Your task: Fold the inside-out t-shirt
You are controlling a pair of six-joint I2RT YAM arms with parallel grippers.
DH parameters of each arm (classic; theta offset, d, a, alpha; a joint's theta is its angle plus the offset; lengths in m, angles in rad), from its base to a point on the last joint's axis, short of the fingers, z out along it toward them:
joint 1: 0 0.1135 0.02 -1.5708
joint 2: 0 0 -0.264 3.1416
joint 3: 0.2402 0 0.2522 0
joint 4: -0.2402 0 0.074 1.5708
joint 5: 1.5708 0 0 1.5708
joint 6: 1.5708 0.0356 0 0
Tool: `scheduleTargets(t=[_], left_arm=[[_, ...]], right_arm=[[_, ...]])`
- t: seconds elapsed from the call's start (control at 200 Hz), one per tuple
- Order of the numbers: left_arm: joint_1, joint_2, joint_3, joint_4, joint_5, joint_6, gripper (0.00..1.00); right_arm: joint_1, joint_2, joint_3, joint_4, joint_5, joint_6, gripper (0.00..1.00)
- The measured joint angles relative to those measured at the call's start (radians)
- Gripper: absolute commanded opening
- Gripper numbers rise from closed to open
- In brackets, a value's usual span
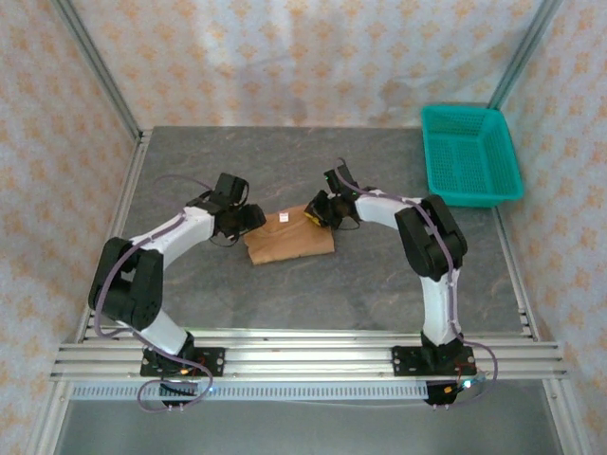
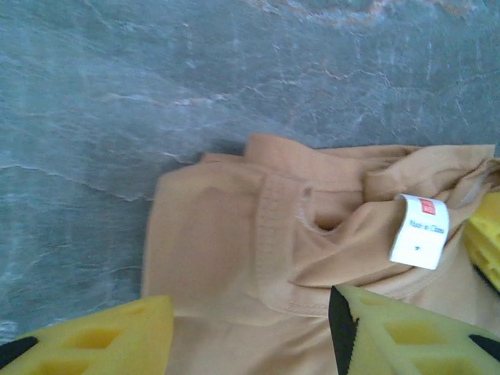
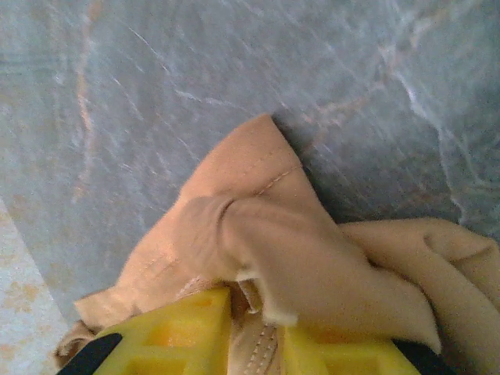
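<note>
Left tool [image 2: 250, 312]: stands wide, yellow fingers [image 2: 101, 340] spread over the collar end of the inside-out t-shirt [image 2: 226, 234], cloth lying flat in the gap and not pinched; cannot tell whether the pads touch it. Sits just left of the white label patch [image 2: 419, 230], which stands up from the neck seam.

Right tool [image 3: 254, 312]: stands narrow, closed on a bunched fold of the tan cloth, with a stitched hem running between the two fingers. Raises a pointed corner of fabric beyond the tips, with bare stone past it.

T-shirt: lies as a small folded bundle at the middle of the worktop [image 1: 379, 284], flanked left and right by the two tools. Shows a fairly straight near edge and a rounded far-left corner flat against the stone; bunches and rumples on the right side under the right tool.

Open room: bare grey stone on every side of the bundle, widest toward the near rails and the far wall.

Surroundings: teal mesh basket [image 1: 471, 197] at the far right corner, well apart from the cloth. Aluminium rails [image 1: 303, 355] along the near edge, carrying both arm bases. Patterned curtain walls [image 1: 303, 57] on three sides. Bent elbows of both arms crowding the left and right flanks.
</note>
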Motion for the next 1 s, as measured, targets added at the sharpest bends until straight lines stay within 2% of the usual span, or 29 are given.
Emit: scheduleTargets(t=[0.125, 0.2, 0.375, 0.47, 0.585, 0.781, 0.891, 1.001], left_arm=[[-0.014, -0.057, -0.004, -0.001, -0.012, -0.003, 0.53], [-0.063, -0.093, -0.004, 0.003, -0.045, -0.031, 0.53], [-0.336, -0.078, 0.005, 0.098, -0.125, -0.139, 0.54], [-0.417, 0.008, 0.062, 0.135, -0.132, -0.172, 0.55], [-0.419, 0.136, 0.148, 0.164, -0.158, -0.182, 0.55], [-0.394, 0.295, 0.225, 0.173, -0.177, -0.182, 0.55], [-0.359, 0.341, 0.199, 0.177, -0.145, -0.171, 0.55], [-0.317, 0.322, 0.171, 0.195, -0.098, -0.138, 0.57]], right_arm=[[-0.007, 0.000, 0.020, -0.028, -0.007, -0.023, 0.37], [-0.014, -0.009, 0.035, -0.050, -0.020, -0.049, 0.41], [-0.102, -0.141, 0.008, -0.132, -0.010, -0.127, 0.45], [-0.182, -0.256, -0.039, -0.153, 0.013, -0.159, 0.46], [-0.255, -0.352, -0.079, -0.174, 0.040, -0.187, 0.46], [-0.264, -0.392, -0.142, -0.215, 0.051, -0.224, 0.47], [-0.273, -0.399, -0.173, -0.229, 0.051, -0.234, 0.47], [-0.280, -0.405, -0.191, -0.231, 0.053, -0.235, 0.47]])
